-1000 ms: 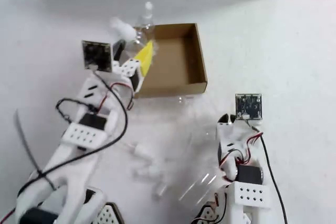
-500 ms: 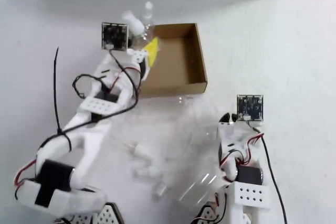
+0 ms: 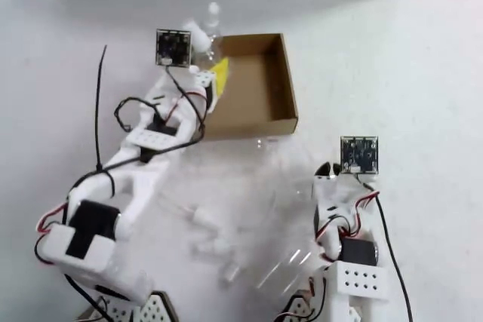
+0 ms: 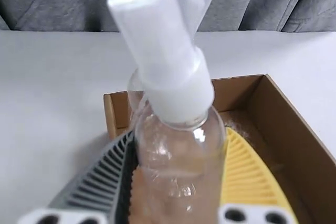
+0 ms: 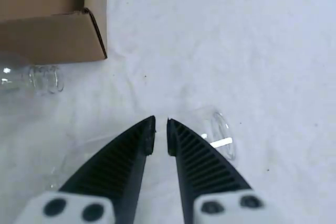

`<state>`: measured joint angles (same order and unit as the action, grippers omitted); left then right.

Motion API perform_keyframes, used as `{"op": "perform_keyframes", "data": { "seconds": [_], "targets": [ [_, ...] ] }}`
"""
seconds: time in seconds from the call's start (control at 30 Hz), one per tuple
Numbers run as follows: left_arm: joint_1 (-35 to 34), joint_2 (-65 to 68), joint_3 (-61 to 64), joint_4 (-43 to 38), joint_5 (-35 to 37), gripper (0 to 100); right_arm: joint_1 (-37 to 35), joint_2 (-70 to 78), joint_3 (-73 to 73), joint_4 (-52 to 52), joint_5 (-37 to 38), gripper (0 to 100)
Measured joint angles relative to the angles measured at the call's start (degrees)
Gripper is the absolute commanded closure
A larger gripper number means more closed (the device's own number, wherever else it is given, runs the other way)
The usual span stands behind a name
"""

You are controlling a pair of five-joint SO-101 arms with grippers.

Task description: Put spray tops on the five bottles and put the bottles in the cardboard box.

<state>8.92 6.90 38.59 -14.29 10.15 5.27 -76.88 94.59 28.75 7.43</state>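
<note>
My left gripper (image 4: 177, 153) is shut on a clear bottle (image 4: 178, 150) that wears a white spray top (image 4: 163, 61); grey and yellow fingers (image 4: 247, 177) clamp its body. In the high view this gripper (image 3: 209, 73) holds the bottle (image 3: 200, 49) over the left wall of the cardboard box (image 3: 256, 88). Behind it, at the box's far left corner, stands another topped bottle (image 3: 213, 13). My right gripper (image 5: 161, 128) hangs slightly open and empty over the table, near the box's front. Topless bottles lie close to it (image 5: 42, 78), (image 5: 218, 135).
Several loose spray tops (image 3: 204, 216) and clear bottles (image 3: 283, 262) lie scattered on the white table (image 3: 407, 58) between the two arms. Grey cushions (image 4: 63, 3) run along the far table edge. Open table lies right of the box.
The left arm has stretched forward and to the right, shifting the topped bottle slightly at the box's left wall. The right arm has kept still.
</note>
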Motion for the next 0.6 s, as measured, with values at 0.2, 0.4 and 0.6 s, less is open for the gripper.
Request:
{"op": "perform_keyframes", "data": {
  "seconds": [0.2,0.4,0.6],
  "targets": [
    [0.0,3.2,-0.4,-2.0,0.0,98,0.0,0.0,0.0,0.0,0.0,97.8],
    [-1.0,6.9,-0.4,-6.2,0.0,98,0.0,-0.1,0.6,0.0,0.0,97.8],
    [-1.2,7.6,-0.7,-6.4,0.0,98,0.0,-0.1,0.6,0.0,0.0,97.8]
  ]
}}
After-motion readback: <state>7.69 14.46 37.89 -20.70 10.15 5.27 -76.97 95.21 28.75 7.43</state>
